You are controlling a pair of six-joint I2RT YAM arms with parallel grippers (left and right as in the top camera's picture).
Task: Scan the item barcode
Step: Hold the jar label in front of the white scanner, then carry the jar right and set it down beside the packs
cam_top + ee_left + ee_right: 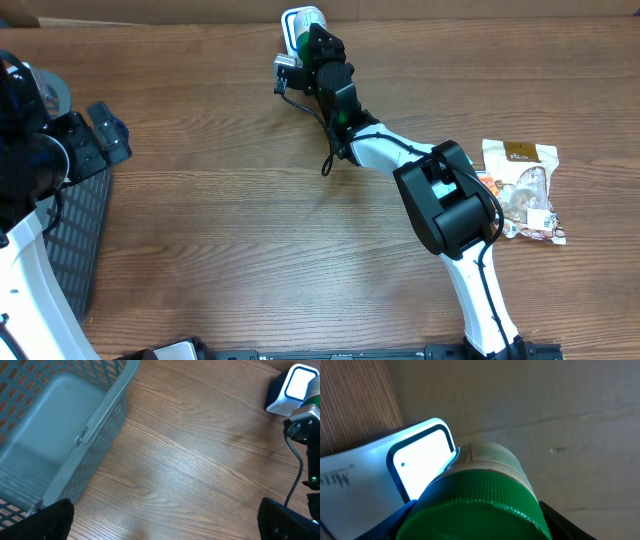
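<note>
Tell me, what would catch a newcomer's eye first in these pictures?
The glowing white barcode scanner at the far edge of the wooden table stands out most, with a green-lidded plastic jar held close before its lit window by the right gripper. Next come the grey-blue slatted plastic basket at the left and a clear snack packet lying at the right.

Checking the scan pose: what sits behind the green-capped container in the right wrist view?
The scanner with its lit white window stands behind the green-capped container. The container covers the window's lower right corner, and the container's own far side is hidden.
</note>
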